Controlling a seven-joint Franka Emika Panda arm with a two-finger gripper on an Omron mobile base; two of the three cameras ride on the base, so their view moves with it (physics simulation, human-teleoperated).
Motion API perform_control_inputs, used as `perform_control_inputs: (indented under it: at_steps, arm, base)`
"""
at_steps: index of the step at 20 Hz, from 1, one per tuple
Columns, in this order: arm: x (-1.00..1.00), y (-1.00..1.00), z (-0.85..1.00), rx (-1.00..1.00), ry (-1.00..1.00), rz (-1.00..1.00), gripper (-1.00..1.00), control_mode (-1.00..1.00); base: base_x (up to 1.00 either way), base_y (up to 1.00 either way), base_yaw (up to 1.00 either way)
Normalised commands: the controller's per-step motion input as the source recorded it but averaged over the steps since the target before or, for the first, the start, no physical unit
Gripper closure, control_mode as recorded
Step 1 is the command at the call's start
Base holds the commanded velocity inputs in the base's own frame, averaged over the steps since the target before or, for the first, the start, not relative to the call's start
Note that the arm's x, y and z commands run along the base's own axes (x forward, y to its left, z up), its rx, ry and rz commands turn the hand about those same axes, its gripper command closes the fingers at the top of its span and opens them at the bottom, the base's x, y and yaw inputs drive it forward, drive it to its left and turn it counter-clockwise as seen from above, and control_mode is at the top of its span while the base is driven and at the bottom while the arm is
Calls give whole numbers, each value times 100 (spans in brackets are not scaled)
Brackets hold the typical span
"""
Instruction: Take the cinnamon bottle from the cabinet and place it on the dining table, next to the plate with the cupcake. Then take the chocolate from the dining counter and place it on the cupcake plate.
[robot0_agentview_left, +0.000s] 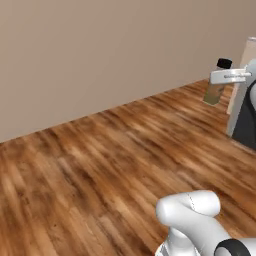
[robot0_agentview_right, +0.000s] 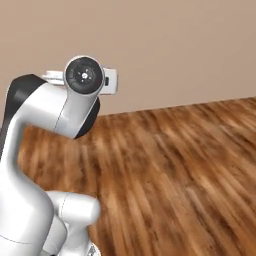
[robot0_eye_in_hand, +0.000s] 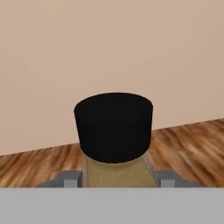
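Observation:
The cinnamon bottle (robot0_agentview_left: 215, 85), slim with amber-brown contents and a black cap, hangs in the air at the upper right of the left base view, held upright by my gripper (robot0_agentview_left: 220, 79). In the hand view its black cap (robot0_eye_in_hand: 113, 126) sits dead centre, with the tan body (robot0_eye_in_hand: 116, 175) below, squeezed between the two grey fingertips (robot0_eye_in_hand: 70, 178). The gripper is shut on the bottle. My arm's wrist (robot0_agentview_right: 84, 76) blocks the hand in the right base view. The cabinet, dining table, plate, cupcake and chocolate are out of view.
Wooden plank floor (robot0_agentview_left: 100, 165) spreads ahead to a plain beige wall (robot0_agentview_left: 100, 50). A pale upright panel with a dark side (robot0_agentview_left: 242, 110) stands at the right edge of the left base view, just behind the bottle.

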Motion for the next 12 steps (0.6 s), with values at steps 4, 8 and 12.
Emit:
perform_control_inputs:
  at_steps: [4, 8, 12]
  arm:
    - [0, 0, 0, 0, 0, 0, 100, 100]
    - [0, 0, 0, 0, 0, 0, 100, 100]
    - [0, 0, 0, 0, 0, 0, 100, 100]
  base:
    - [100, 0, 26]
    - [100, 0, 2]
    - [100, 0, -12]
